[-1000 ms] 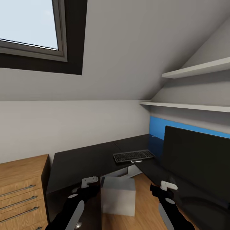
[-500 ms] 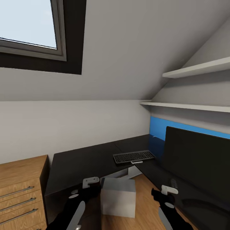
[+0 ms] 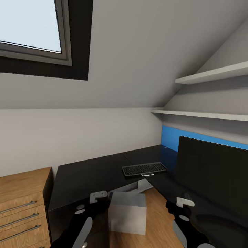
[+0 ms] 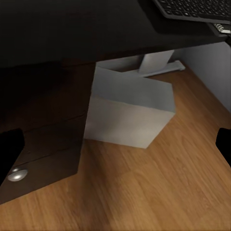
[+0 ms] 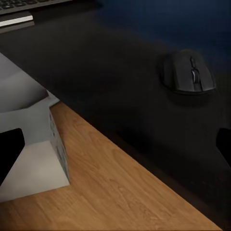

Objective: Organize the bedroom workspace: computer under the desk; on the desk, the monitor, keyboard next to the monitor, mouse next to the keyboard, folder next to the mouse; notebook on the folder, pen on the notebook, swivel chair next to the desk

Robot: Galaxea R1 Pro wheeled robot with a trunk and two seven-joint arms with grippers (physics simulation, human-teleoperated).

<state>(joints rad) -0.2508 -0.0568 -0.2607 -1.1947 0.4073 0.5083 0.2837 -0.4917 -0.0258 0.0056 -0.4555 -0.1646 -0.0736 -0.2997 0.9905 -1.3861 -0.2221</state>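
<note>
Up close in right wrist view, mouse (image 5: 188,72) on desk (image 5: 120,72), both jaws spread, empty.

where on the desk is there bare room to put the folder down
The widest bare patch is the desk's left wing, between the wooden drawer chest and the keyboard. A smaller dark strip lies between the keyboard and the mouse. The right wing is crowded: the monitor takes most of it.

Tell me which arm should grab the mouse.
Probably right. The mouse lies on the desk just ahead of the right tool; the left tool hangs over the computer.
</note>
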